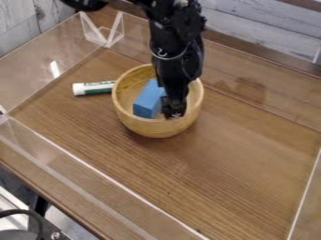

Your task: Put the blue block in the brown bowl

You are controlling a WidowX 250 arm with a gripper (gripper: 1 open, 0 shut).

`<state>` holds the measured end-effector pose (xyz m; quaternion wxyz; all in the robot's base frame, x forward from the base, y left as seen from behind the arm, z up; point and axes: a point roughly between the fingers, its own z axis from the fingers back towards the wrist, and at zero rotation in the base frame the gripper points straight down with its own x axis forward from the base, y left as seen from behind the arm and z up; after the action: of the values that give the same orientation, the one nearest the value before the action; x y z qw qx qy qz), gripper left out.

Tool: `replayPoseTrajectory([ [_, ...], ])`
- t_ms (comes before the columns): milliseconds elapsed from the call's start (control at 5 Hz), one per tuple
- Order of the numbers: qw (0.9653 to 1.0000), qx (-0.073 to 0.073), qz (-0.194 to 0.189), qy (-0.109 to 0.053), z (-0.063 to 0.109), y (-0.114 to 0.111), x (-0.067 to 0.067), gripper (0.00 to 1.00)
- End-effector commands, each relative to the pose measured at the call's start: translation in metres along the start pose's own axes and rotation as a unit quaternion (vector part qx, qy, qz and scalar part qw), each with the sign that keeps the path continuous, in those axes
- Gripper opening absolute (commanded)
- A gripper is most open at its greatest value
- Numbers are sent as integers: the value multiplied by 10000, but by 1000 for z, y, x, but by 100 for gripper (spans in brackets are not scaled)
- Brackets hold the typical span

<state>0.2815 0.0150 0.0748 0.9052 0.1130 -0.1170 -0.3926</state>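
Observation:
The blue block (pixel 148 100) lies inside the brown bowl (pixel 138 124), leaning against its left inner wall. My black gripper (pixel 172 109) points steeply down into the bowl, just right of the block. Its jaws stand open with nothing between them, and one finger sits close beside the block's right face; whether it touches is hard to tell. The arm hides the bowl's far rim.
A white-and-green marker lies on the wooden table left of the bowl. Clear acrylic walls (pixel 38 155) fence the table, and a clear stand (pixel 104 30) sits at the back left.

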Motion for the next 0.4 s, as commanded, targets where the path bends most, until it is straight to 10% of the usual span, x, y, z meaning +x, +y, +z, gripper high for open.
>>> replayPoseTrajectory([
  [0,9997,151,-6,-189,9,9,12,100],
  [200,9997,123,10,-189,9,8,13,100],
])
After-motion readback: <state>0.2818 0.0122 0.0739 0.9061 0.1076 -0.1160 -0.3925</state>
